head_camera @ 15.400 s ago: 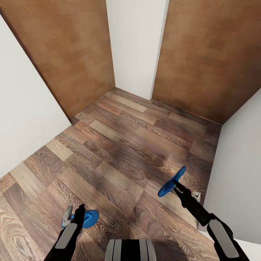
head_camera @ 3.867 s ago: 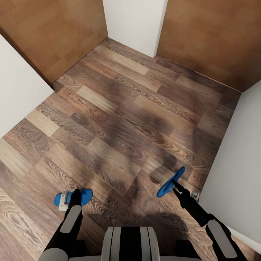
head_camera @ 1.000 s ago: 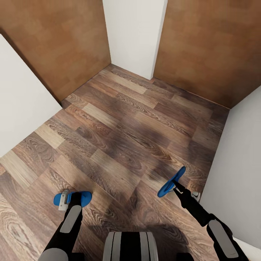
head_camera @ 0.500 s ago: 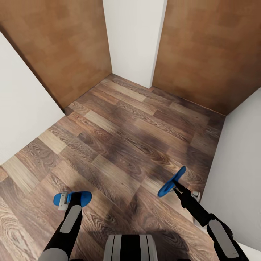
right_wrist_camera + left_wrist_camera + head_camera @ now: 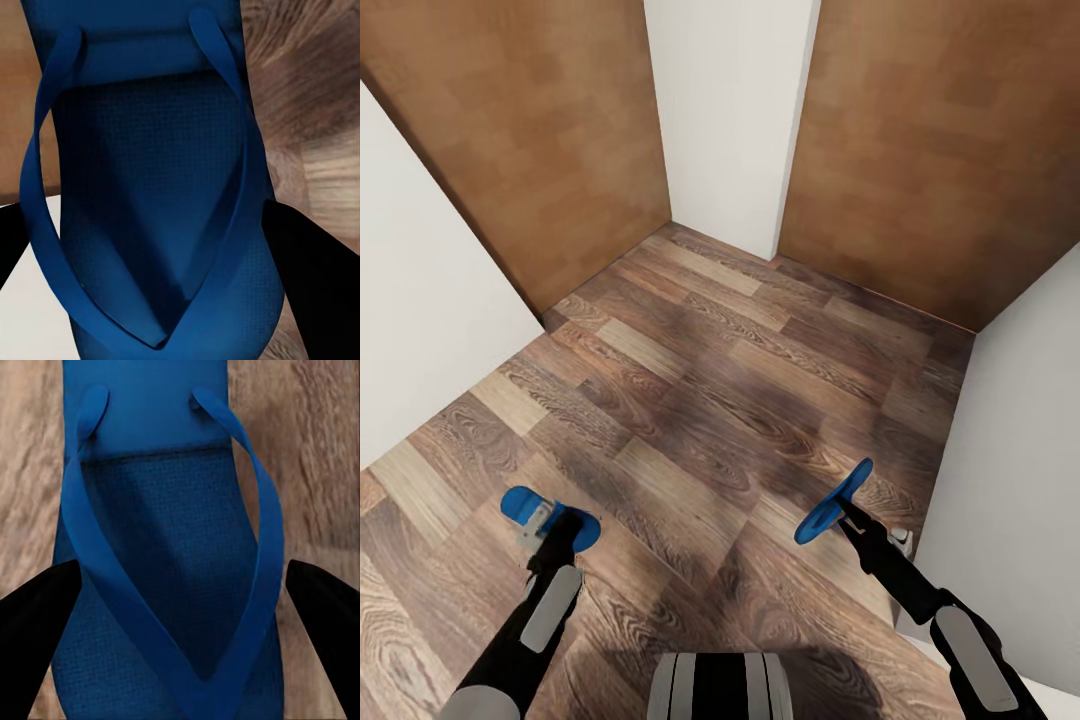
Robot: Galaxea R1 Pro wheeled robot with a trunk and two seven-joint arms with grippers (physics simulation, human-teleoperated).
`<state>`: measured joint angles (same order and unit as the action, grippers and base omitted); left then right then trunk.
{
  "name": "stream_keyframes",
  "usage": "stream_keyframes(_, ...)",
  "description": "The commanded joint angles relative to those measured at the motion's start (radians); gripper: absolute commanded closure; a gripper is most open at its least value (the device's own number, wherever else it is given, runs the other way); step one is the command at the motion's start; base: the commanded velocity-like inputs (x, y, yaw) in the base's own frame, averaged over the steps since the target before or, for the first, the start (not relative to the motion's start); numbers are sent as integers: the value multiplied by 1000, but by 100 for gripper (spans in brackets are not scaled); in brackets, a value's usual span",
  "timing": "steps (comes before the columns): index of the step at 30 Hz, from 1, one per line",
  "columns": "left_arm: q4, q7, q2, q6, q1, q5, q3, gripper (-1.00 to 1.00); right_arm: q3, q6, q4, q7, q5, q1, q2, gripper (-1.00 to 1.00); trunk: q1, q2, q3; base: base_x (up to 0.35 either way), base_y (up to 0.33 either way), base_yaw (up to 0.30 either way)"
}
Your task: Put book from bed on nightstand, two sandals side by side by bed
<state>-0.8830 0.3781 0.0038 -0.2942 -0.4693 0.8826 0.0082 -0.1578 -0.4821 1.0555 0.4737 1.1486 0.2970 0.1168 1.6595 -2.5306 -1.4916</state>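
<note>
I hold one bright blue sandal in each gripper above the wood-plank floor. In the head view my left gripper (image 5: pixel 550 528) is shut on a sandal (image 5: pixel 520 503) that lies nearly flat at the lower left. My right gripper (image 5: pixel 847 513) is shut on the other sandal (image 5: pixel 832 505), which is tilted up on edge at the lower right. The left wrist view has the sandal (image 5: pixel 169 555) with its straps between two dark fingertips (image 5: pixel 34 637). The right wrist view has its sandal (image 5: pixel 150 187) the same way. The book, bed and nightstand are out of view.
I face a narrow corner of the room. Two brown wooden doors (image 5: pixel 550 130) (image 5: pixel 940 150) flank a white wall section (image 5: pixel 730 110). A white wall (image 5: pixel 420 300) closes the left side and a grey-white wall (image 5: pixel 1020 450) stands close to my right arm.
My left gripper has turned, so its sandal now points up and to the left. The right arm and sandal stay as they were. The view has shifted slightly.
</note>
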Motion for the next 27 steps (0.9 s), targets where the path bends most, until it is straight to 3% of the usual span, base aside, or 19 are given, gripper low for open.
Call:
stream_keyframes(1,0,2,9,3,1,-13,-5,100,-2,-9,0,0,8,0,0,100,0,0,-1,0,0,0)
stream_keyframes(4,1,3,59,75,7,-116,-11,100,-2,-9,0,0,8,0,0,100,0,0,-1,0,0,0)
stream_keyframes(6,0,3,99,159,8,-146,-11,100,-2,-9,0,0,8,0,0,100,0,0,-1,0,0,0)
stream_keyframes(11,-16,1,262,505,9,-155,-6,100,-2,-8,0,0,8,0,-1,100,0,0,-1,0,0,0)
stream_keyframes(14,-49,-27,309,607,9,-144,6,100,-2,-7,0,0,8,0,-2,100,0,0,-1,0,0,0)
stream_keyframes(17,-62,-65,327,659,9,-135,40,100,-1,-6,0,0,8,0,-2,100,0,0,-1,0,0,0)
stream_keyframes(21,-70,-146,333,750,9,-130,116,100,-1,-6,0,0,8,0,-3,100,0,0,-1,0,0,0)
stream_keyframes(24,-71,-303,333,781,9,-131,149,100,-1,-5,0,0,7,0,-4,100,0,0,-1,0,0,0)
stream_keyframes(27,-72,-510,333,803,9,-138,143,100,-1,-4,0,0,7,0,-5,100,0,0,-1,0,0,0)
